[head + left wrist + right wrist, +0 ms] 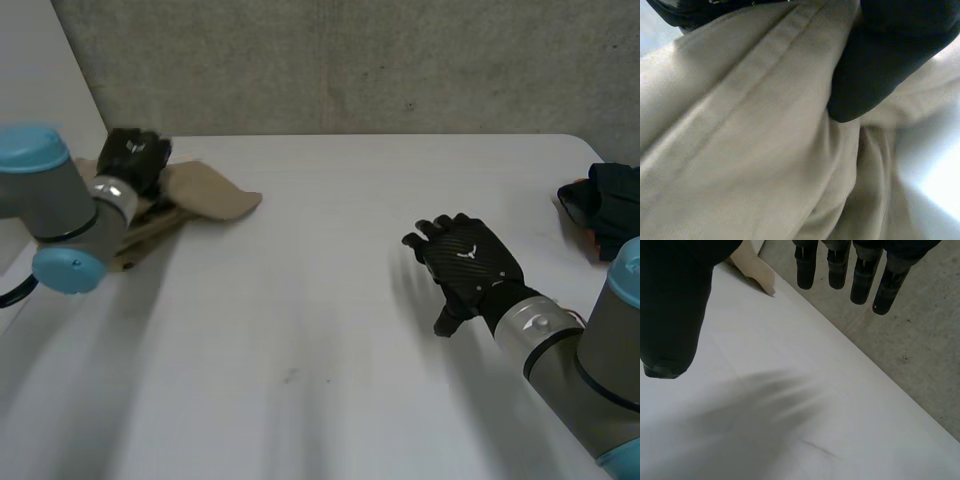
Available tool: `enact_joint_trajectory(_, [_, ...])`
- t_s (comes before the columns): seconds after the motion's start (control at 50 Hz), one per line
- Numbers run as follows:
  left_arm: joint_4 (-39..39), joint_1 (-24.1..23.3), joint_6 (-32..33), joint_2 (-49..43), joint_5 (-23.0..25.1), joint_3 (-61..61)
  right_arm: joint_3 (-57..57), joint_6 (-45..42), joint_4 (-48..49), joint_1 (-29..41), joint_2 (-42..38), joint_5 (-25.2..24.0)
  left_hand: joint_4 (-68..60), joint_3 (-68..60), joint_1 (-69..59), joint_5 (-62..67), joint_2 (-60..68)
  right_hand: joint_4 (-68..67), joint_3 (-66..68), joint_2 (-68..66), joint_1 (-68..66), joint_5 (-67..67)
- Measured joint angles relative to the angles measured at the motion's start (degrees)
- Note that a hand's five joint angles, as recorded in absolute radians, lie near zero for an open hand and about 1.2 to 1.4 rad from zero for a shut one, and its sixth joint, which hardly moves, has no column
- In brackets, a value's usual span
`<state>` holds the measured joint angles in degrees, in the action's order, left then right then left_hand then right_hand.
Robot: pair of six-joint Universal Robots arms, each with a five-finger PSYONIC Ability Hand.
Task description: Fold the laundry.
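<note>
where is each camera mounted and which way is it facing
head view: between and behind the left arm and right arm, looking down at the white table; left hand closed on the tan cloth, right hand open above the table.
left wrist view: on the left wrist, looking along the palm; its thumb presses into the cloth.
right wrist view: on the right wrist, looking across the table; its straight fingers show.
shared: the tan cloth is in all three.

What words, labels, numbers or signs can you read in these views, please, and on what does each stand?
None can be read.
The right hand bears a small white mark on its back: a shape, not letters.
The beige cloth and the dark clothes show no print.
</note>
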<state>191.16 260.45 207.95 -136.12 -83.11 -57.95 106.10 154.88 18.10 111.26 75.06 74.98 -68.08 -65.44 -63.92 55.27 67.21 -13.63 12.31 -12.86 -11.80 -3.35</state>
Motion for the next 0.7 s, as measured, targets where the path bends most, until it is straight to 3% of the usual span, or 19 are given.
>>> enact_joint_trajectory(0.12, [6.3,-10.6,-8.0,12.6,-1.3,-12.1,-0.1,0.2,0.0,-1.1,0.2,0.3,-0.8,-1.3,-0.1,0.0,0.4,0.0,0.0,0.0,0.0,0.0])
enact_joint_trajectory(0.14, [6.3,-10.6,-8.0,12.6,-1.3,-12.1,-0.1,0.2,0.0,-1.1,0.2,0.3,-0.8,-1.3,-0.1,0.0,0.4,0.0,0.0,0.0,0.0,0.0])
enact_joint_trajectory(0.24, [6.2,-25.4,-16.9,15.3,-1.0,-19.2,-0.3,0.5,0.0,-2.6,0.6,1.8,-1.2,-2.1,-0.1,0.0,0.7,0.0,0.0,0.0,0.0,0.0])
enact_joint_trajectory(0.34, [3.7,-34.6,-20.3,11.8,-0.9,-20.1,-0.4,0.7,0.0,-4.2,0.7,3.0,28.1,26.9,29.6,-26.4,-29.0,0.0,0.0,0.0,0.0,0.0])
enact_joint_trajectory(0.38, [2.7,-36.4,-20.7,11.2,-0.9,-20.0,-0.4,0.8,0.1,-4.9,0.7,3.2,48.0,45.0,49.0,-46.0,-48.0,0.0,0.0,0.0,0.0,0.0])
enact_joint_trajectory(0.42, [2.1,-37.0,-20.8,11.2,-0.9,-20.0,-0.4,0.8,0.1,-5.4,0.7,3.2,55.6,52.4,52.6,-52.5,-54.5,0.0,0.0,0.0,0.0,0.0])
enact_joint_trajectory(0.52, [1.3,-36.1,-20.7,13.8,-1.1,-20.3,-0.4,0.8,0.2,-6.3,0.6,3.0,56.2,52.9,52.6,-52.6,-55.3,0.0,0.0,0.0,0.0,0.0])
enact_joint_trajectory(0.6, [0.9,-31.7,-20.4,18.7,-1.3,-22.3,-0.6,0.8,0.0,-6.5,0.6,2.5,56.2,52.9,52.6,-52.6,-55.3,0.0,0.0,0.0,0.0,0.0])
enact_joint_trajectory(0.7, [1.0,-22.1,-19.7,26.4,-1.0,-28.1,-0.9,0.7,-1.2,-6.3,0.7,1.5,56.2,52.9,52.5,-52.6,-55.3,0.0,0.0,0.0,0.0,0.0])
